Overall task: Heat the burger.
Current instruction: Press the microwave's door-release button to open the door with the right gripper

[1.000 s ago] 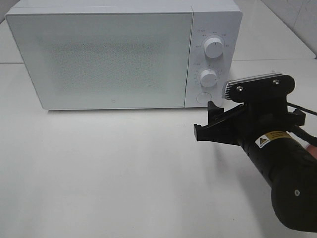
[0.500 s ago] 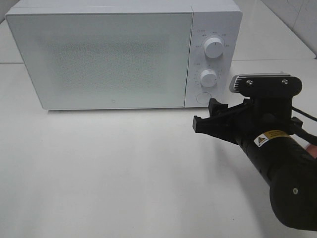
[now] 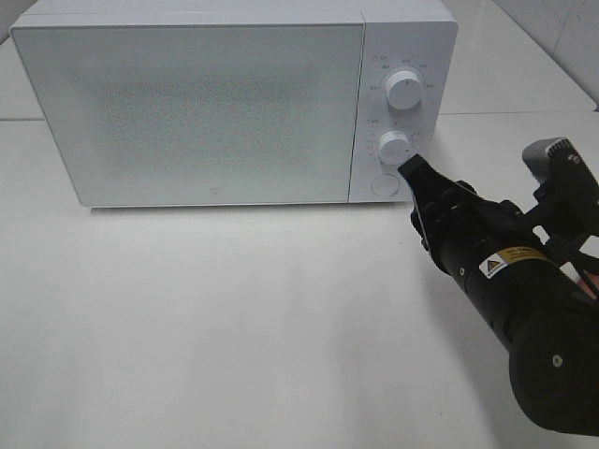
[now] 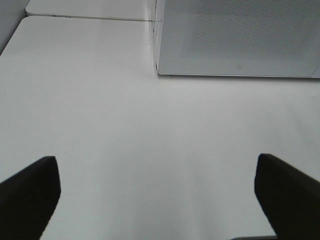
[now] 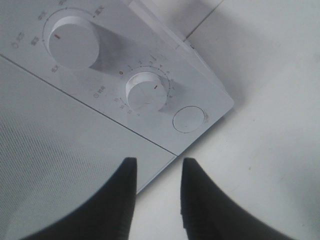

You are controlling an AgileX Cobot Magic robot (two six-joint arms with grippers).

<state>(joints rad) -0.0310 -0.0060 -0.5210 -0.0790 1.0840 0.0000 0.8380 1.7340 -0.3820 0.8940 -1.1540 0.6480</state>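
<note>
The burger is out of view; the white microwave [image 3: 187, 103] stands at the back of the table with its door shut. My right gripper [image 3: 409, 166] points at the control panel, its tip just below and right of the lower knob [image 3: 394, 146]. In the right wrist view the right gripper [image 5: 158, 162] has a narrow gap between its dark fingers, with nothing in it, a little short of the lower knob [image 5: 146, 93]. My left gripper [image 4: 157, 200] is open wide over bare table, in front of the microwave's [image 4: 240, 35] left corner.
The panel also carries an upper knob [image 3: 403, 89] and a round door button [image 3: 383, 184]. The white table [image 3: 234, 318] spreads in front of the microwave. The right arm's black body [image 3: 524, 318] fills the lower right.
The right wrist has rolled, so its fingers now stack edge-on. Its jaws have narrowed. The left gripper is unchanged.
</note>
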